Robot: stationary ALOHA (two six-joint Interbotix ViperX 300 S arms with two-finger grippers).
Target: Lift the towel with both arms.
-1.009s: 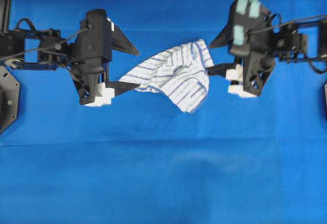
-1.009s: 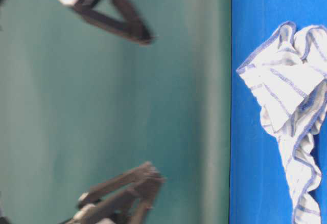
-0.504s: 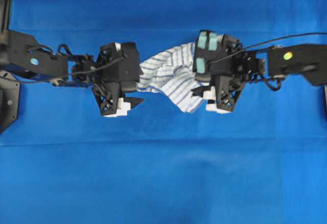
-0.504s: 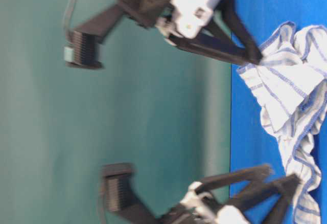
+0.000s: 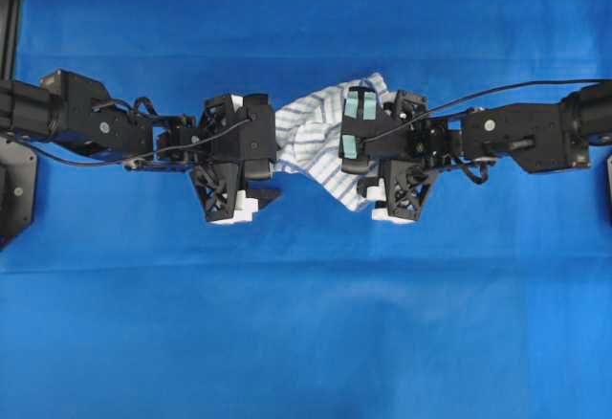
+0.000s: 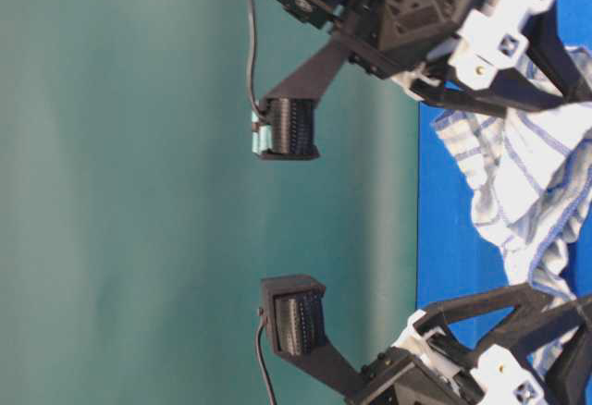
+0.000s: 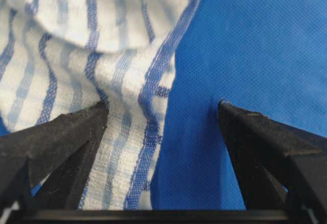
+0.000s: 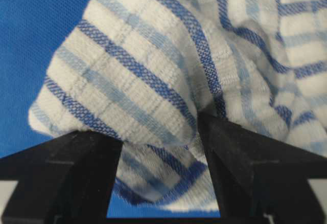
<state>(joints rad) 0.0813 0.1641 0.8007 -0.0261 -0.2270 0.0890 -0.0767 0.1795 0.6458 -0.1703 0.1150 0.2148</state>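
While the towel (image 5: 316, 142) lies crumpled, it is flanked endwise by both grippers. The left gripper (image 7: 163, 114) and right gripper (image 8: 159, 132) are spread wide, cloth between the jaws, nothing clamped.

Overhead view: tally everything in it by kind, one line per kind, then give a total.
Towel: 1
Table cloth: 1
Robot arms: 2, with the left gripper and the right gripper, both open over the towel's ends
Total: 4
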